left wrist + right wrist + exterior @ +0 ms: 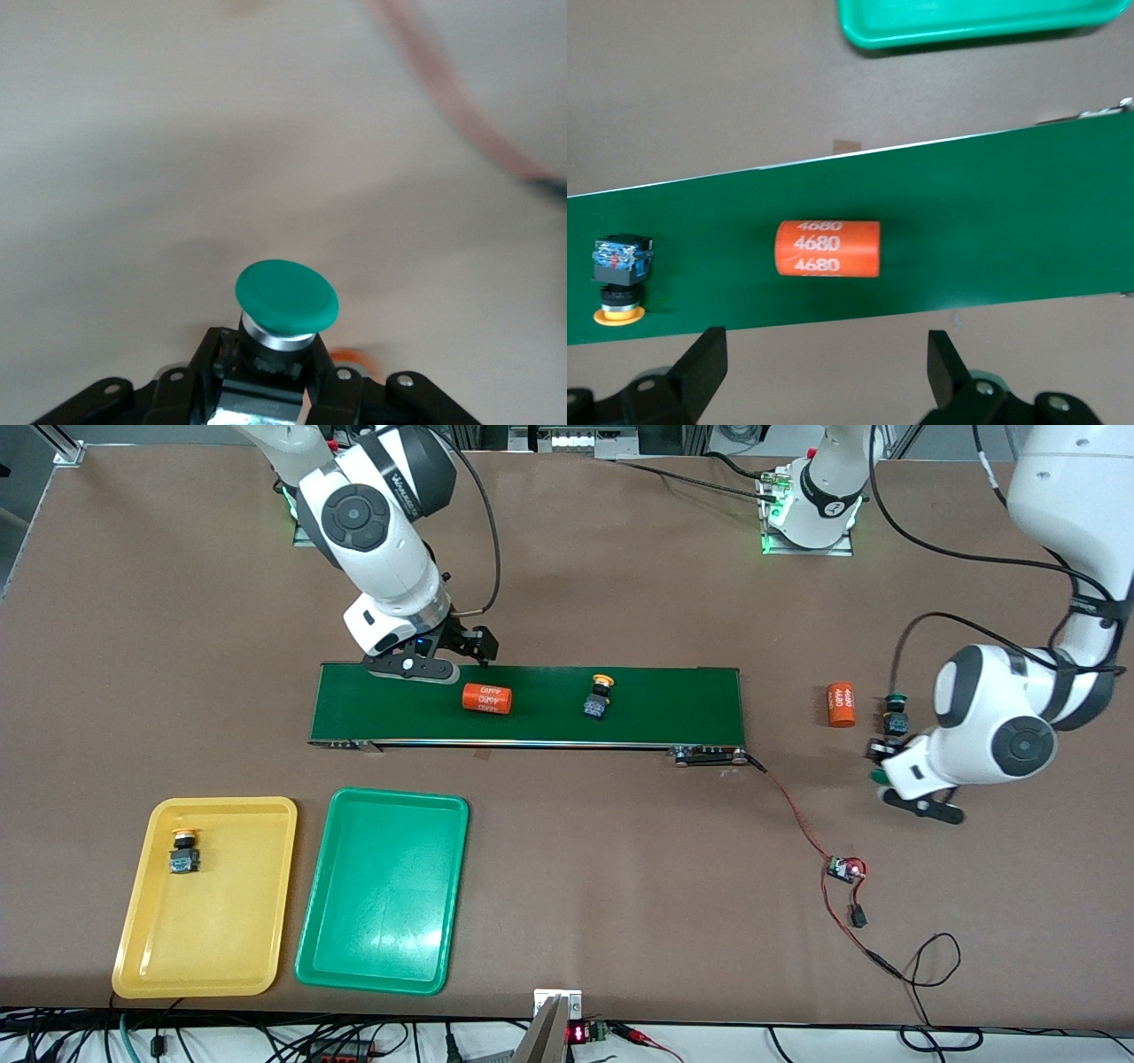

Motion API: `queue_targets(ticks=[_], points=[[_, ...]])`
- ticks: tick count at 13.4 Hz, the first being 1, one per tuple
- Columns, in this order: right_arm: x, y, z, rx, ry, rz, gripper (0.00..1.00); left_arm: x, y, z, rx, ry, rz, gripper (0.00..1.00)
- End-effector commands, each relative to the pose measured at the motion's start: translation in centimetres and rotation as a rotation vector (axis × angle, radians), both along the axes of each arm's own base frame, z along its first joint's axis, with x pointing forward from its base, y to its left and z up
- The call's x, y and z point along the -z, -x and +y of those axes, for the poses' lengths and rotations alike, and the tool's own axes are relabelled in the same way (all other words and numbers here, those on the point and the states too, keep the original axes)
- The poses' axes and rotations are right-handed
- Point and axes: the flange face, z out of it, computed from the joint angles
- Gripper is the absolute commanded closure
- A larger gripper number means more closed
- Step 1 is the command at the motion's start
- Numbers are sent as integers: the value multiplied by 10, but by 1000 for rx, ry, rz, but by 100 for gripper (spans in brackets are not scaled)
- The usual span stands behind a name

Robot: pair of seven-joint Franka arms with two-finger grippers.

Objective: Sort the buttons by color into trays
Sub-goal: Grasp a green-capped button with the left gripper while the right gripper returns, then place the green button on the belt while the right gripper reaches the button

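Left claw (275,390) grips a green-capped button (285,305); right claw (824,359) gapes empty.

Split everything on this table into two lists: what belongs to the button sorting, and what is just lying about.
Part of the job:
- yellow button in the yellow tray
- yellow button on the belt
- green button held in the left gripper
- second green button on the table
- empty green tray
- right gripper, open over the belt

Lying about:
- orange cylinder on the belt
- orange cylinder on the table
- conveyor belt
- red wiring
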Motion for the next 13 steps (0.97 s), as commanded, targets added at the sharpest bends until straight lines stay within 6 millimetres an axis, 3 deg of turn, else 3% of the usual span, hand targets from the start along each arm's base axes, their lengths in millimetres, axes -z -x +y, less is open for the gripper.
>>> queue_targets(ticks=[1, 2, 4, 7, 10, 12, 13], points=[[12, 4, 17, 3, 15, -18, 0, -24, 13, -71, -51, 101, 50, 76], [16, 3, 18, -21, 41, -36, 0, -22, 16, -91, -105, 88, 64, 76], [21, 2, 20, -35, 53, -35, 0, -25, 29, -151, -166, 55, 81, 76], [23, 1, 20, -35, 58, -33, 0, -36, 57, -229, -141, 70, 96, 77], [25, -4, 22, 11, 50, -31, 0, -9, 72, -281, -234, 72, 93, 76], [30, -4, 22, 8, 57, -27, 0, 3, 87, -315, -289, 64, 85, 66], [31, -4, 22, 6, 59, -29, 0, 6, 89, -320, -309, 51, 82, 36]])
